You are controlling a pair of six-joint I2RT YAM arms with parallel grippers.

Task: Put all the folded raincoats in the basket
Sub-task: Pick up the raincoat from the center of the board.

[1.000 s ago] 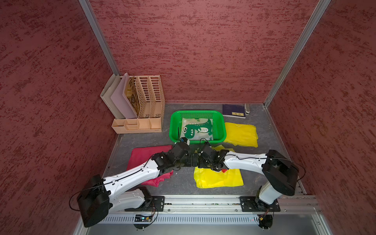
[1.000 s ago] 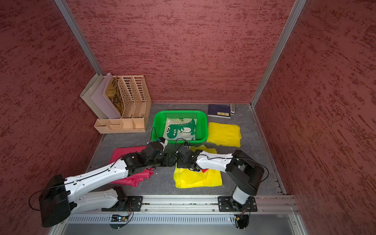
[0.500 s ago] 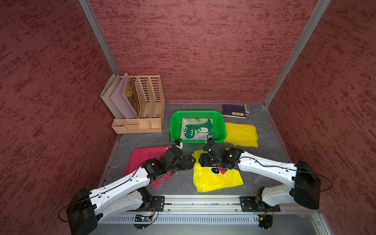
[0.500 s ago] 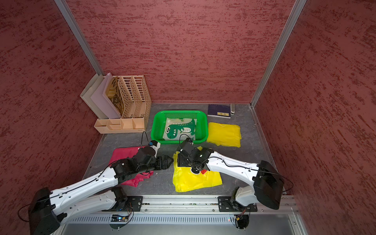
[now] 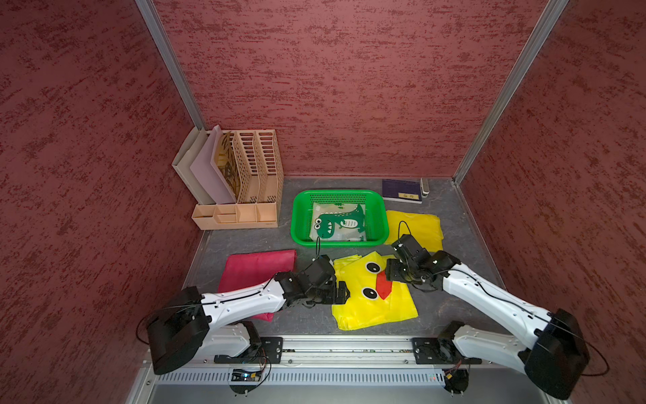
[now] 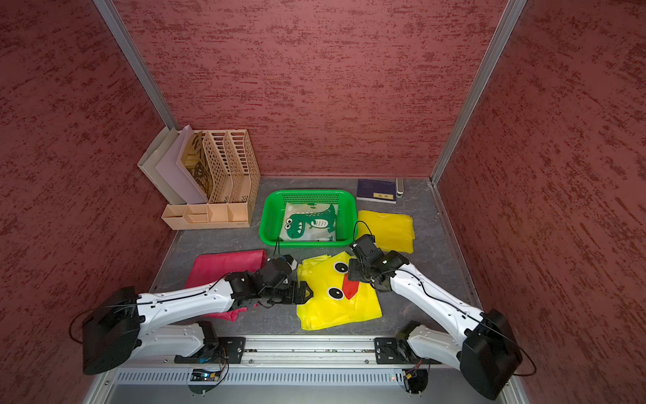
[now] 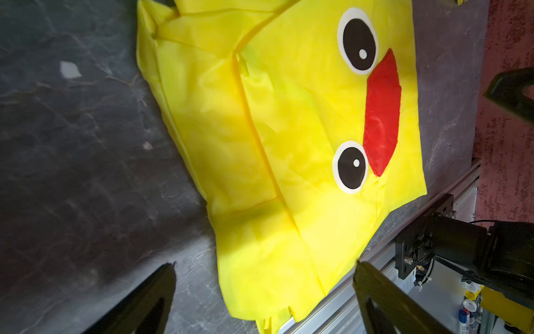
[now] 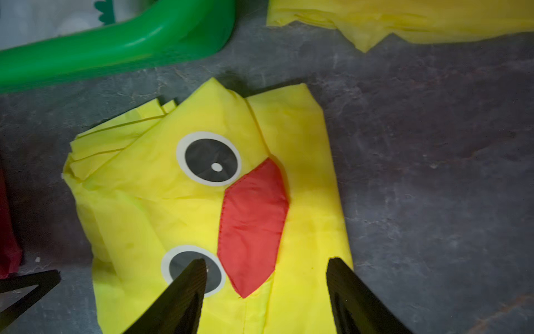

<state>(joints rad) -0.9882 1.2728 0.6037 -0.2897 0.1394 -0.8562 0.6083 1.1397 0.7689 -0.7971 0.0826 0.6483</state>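
The green basket (image 5: 300, 224) sits mid-table toward the far edge, with a folded dinosaur-print raincoat (image 5: 338, 222) lying flat inside it. A folded yellow duck-face raincoat (image 5: 388, 311) lies on the table between the basket and the front edge, apart from the basket. The left hand (image 7: 264, 264) hovers above its left edge, fingers spread wide and empty. The right hand (image 8: 267, 261) hangs over its red beak, fingers well apart, gripping nothing. A plain yellow cloth (image 5: 419, 227) lies right of the basket, a red cloth (image 5: 255, 269) near the left edge.
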